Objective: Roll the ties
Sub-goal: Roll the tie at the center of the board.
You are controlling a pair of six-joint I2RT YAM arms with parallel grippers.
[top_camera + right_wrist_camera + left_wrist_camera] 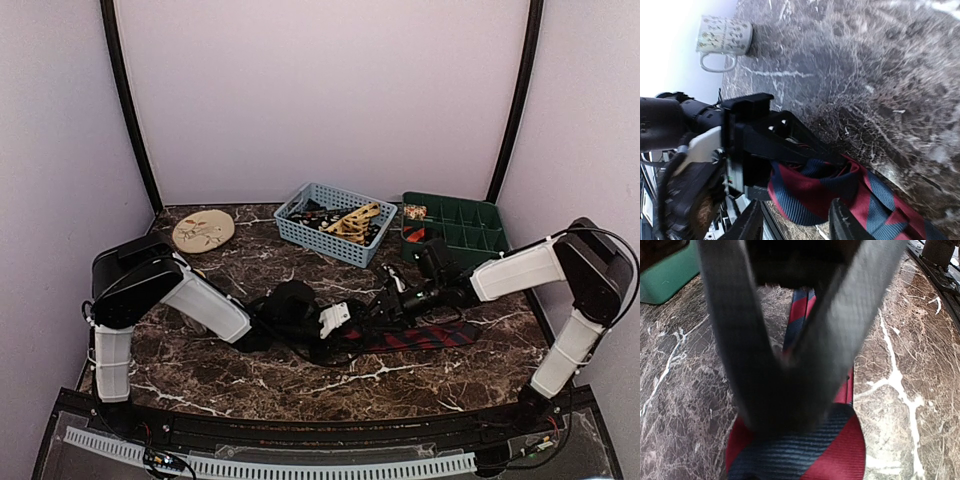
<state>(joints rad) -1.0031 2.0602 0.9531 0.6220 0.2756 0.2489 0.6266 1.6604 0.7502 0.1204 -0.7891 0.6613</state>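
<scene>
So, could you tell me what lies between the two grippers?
The red-and-navy striped tie, bunched up; the right wrist view shows it spanning from the left gripper to the right gripper.

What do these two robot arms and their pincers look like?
Both arms alternate smooth white links with bulky, rounded black joints: see the left arm and the right arm. A thin black cable loops around the right arm's upper joint. The left gripper has two flat, dark grey fingers that taper towards the tips. The right gripper has black fingers. No markings are readable.
</scene>
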